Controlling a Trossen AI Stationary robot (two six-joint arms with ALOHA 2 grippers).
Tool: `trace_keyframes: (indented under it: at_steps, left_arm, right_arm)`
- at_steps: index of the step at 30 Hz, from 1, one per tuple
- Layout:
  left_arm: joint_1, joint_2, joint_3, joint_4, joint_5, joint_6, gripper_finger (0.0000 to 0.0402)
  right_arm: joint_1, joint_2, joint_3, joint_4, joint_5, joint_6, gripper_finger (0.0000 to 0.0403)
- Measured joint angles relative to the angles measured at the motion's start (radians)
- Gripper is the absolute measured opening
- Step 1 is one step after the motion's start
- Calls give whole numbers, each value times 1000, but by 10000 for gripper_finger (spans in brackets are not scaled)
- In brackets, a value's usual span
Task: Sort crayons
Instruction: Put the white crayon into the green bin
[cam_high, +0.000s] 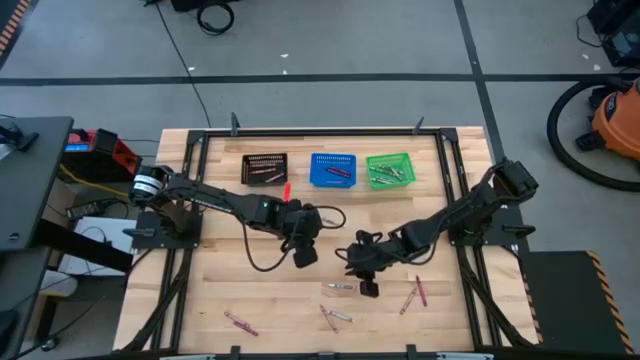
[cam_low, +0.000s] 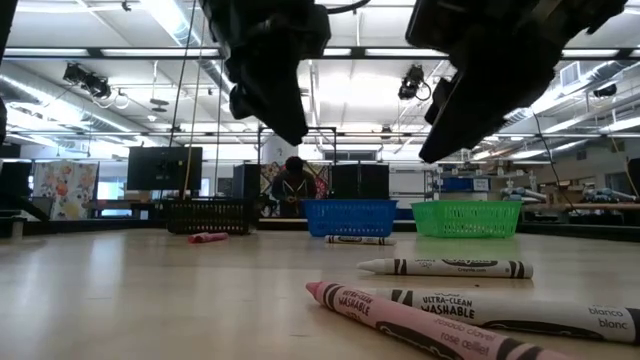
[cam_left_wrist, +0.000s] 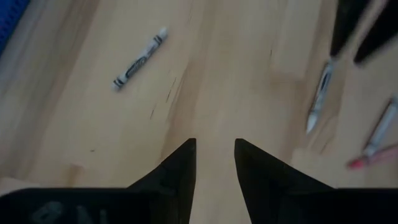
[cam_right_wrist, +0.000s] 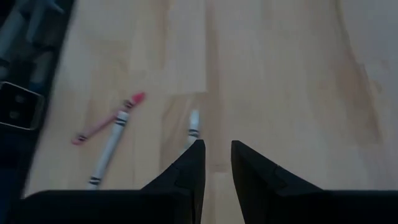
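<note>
While both arms' fingers stand parted and empty, a pale crayon (cam_high: 341, 287) lies crosswise

"ULTRA-CLEAN WASHABLE" on white crayon (cam_low: 520, 312)

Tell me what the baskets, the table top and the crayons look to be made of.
Blue basket: probably plastic, an open mesh in one even bright colour. Table top: wood, pale planks with visible grain and seams, matt. White crayon: likely wax in a printed paper wrapper, with a bare tip.
</note>
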Motion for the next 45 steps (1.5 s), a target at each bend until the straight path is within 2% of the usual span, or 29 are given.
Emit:
trace_keyframes:
  at_steps: [10, 17, 21, 25, 31, 37, 45]
  left_arm:
    - [-58, 0, 0, 16, 0, -111, 121]
    - [-134, 0, 0, 14, 0, -120, 121]
    - [-158, 0, 0, -2, 0, -120, 121]
    - [-173, 0, 0, -75, 0, -118, 121]
    - [-186, 0, 0, -162, 0, -119, 121]
    - [-186, 0, 0, -193, 0, -116, 121]
    - [-186, 0, 0, -203, 0, -100, 121]
  right_arm:
    - [90, 0, 11, 53, 121, 118, 85]
    - [137, 13, 135, 55, 179, 112, 83]
    - [168, 91, 239, -27, 202, 93, 82]
    - [174, 210, 354, -166, 172, 89, 82]
    - [159, 277, 492, -361, 174, 62, 82]
    - [145, 278, 502, -417, 128, 52, 82]
    - [137, 278, 444, -434, 152, 110, 82]
